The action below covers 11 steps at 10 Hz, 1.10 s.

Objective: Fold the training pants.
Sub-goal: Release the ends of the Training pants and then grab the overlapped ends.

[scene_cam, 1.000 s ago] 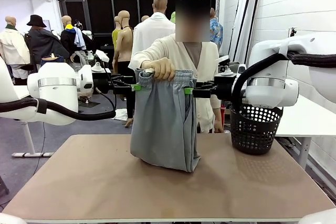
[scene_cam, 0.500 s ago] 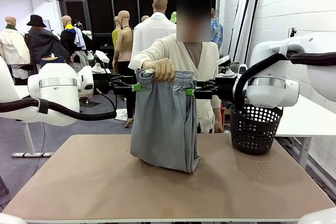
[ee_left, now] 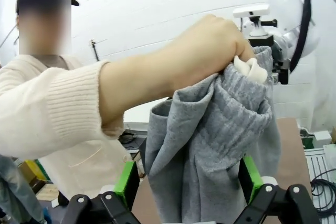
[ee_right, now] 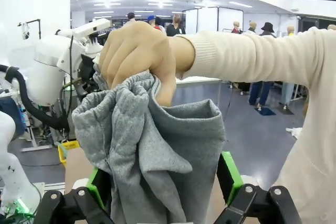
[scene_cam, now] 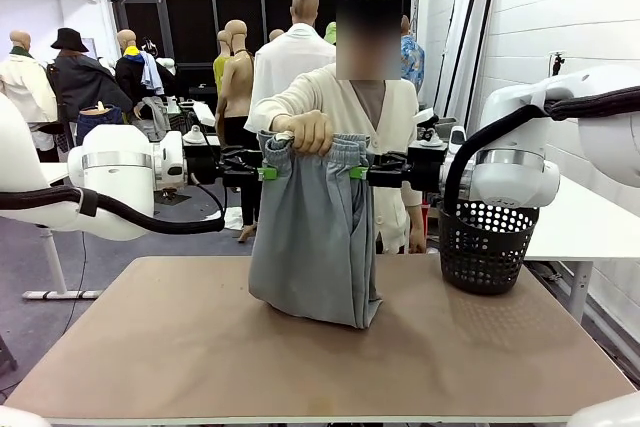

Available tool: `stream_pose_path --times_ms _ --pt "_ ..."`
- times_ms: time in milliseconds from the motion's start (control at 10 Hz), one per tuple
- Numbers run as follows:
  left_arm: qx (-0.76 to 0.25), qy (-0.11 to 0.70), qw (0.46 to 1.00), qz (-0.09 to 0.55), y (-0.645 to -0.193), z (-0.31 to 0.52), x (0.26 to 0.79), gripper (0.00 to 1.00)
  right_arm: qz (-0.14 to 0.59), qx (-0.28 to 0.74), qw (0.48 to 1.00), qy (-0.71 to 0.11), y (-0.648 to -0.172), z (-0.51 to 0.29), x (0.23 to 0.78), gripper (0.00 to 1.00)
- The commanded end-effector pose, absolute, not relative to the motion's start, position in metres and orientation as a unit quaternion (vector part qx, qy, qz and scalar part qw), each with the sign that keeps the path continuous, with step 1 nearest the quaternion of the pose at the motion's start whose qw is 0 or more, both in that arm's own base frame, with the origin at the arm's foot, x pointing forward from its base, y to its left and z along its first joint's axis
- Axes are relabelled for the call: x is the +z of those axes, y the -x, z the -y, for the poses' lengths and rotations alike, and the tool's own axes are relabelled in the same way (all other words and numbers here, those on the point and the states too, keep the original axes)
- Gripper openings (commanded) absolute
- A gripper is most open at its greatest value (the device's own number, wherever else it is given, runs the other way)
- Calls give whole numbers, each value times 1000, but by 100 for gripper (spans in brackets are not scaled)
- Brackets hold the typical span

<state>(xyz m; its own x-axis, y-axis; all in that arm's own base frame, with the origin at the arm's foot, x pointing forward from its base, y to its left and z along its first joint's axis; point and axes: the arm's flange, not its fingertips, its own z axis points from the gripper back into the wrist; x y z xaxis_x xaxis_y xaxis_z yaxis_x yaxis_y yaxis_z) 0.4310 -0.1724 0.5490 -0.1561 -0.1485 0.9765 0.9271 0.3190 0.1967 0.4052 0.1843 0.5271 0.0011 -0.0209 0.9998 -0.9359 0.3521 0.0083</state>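
The training pants (scene_cam: 310,247), light grey, hang from the person's hand (scene_cam: 303,132), which bunches the waistband above the table; their lower end rests on the tabletop (scene_cam: 200,367). My left gripper (scene_cam: 267,173) is at the waistband's left edge and my right gripper (scene_cam: 357,173) at its right edge, both at waistband height. Seen from the left wrist, my left gripper (ee_left: 189,182) stands open with the grey cloth (ee_left: 210,145) hanging between its green pads (ee_left: 127,182). The right wrist view has my right gripper (ee_right: 164,182) open too, straddling the cloth (ee_right: 157,150) below the hand (ee_right: 136,51).
A black perforated basket (scene_cam: 487,245) stands on the table's far right corner. The person in a cream cardigan (scene_cam: 395,137) stands at the far edge behind the pants. A white side table (scene_cam: 590,222) lies to the right.
My left arm has shifted right, bringing its gripper closer onto the waistband's left edge. The right arm edged slightly left. The hand and pants stay where they were.
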Motion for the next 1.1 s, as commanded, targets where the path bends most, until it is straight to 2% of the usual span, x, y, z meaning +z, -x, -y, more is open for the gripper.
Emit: stream_pose_path --times_ms 0,200,500,1000 --pt "-522 355 525 571 -450 165 553 100 582 410 568 -413 -415 -186 529 100" --pt "-536 390 502 556 -463 163 557 100 574 421 568 -413 -417 -187 528 100" --pt "-541 427 483 540 -469 165 558 100 526 458 561 -446 -422 -183 525 100" --pt "-571 447 498 476 -464 170 548 100 493 477 549 -478 -427 -178 523 100"
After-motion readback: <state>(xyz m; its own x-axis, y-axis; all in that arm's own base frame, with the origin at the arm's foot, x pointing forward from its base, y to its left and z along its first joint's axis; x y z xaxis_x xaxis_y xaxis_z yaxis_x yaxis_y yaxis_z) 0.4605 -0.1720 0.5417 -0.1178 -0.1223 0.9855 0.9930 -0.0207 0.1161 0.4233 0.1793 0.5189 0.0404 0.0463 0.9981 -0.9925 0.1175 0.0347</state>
